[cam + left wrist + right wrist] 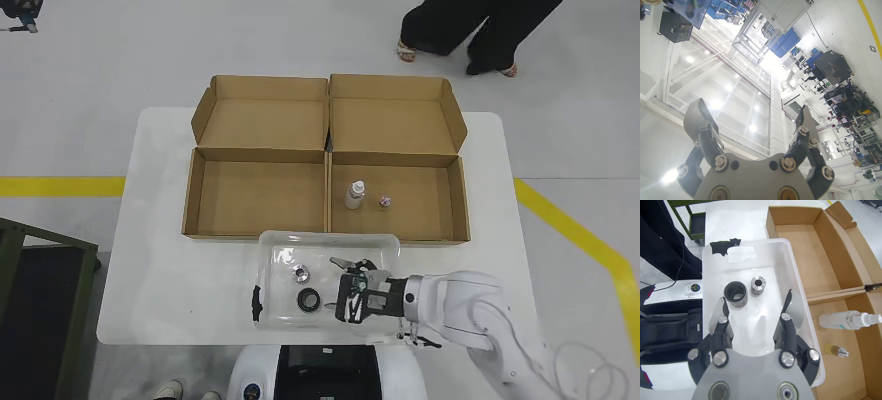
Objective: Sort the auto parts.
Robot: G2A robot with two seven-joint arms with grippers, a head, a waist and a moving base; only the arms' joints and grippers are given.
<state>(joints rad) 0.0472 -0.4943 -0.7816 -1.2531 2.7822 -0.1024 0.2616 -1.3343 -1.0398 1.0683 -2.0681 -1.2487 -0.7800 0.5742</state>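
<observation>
A clear plastic bin [275, 243] [802, 291] stands at the table's front edge. In it lie a black ring-shaped bearing [309, 298] [735, 294] and a steel cylinder with a dark hole [300, 273] [758, 285]. My right gripper [345, 290] [756, 304] hangs open over the bin's right part, a little short of both parts, with nothing between its fingers. The right cardboard box [455, 200] [857, 306] holds a white spray bottle [355, 194] [844, 320] and a small brass-and-steel fitting [384, 201] [836, 350]. My left gripper [753, 117] is open and empty, pointing up at the ceiling.
The left cardboard box [192, 195] [810, 234] is empty, its flap raised at the back. Black tape and a white label [742, 254] mark the bin's left end wall. White table shows to the left of the bin. A green cart [40, 290] stands beside the table.
</observation>
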